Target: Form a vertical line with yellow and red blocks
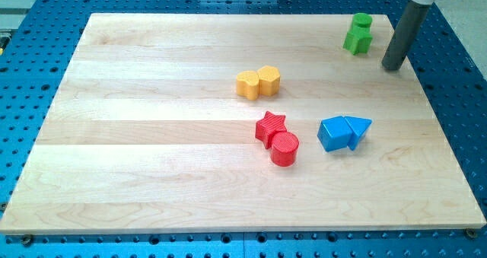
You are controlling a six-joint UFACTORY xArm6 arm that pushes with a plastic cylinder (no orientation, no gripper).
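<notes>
Near the wooden board's (152,174) middle, two yellow blocks (258,82) touch side by side. Below them, a red star (270,127) touches a red cylinder (285,148). Rightward sit two touching blue blocks (344,132), then green blocks (358,34). My tip (393,66), a jawless rod, stands just right of the green ones.

Pale striped wooden board (152,136) on a blue perforated table (30,30), two yellow blocks (258,82), red star (270,126), red cylinder (284,148), two blue blocks (344,132), two green blocks (358,34), dark grey rod, my tip (393,66).
</notes>
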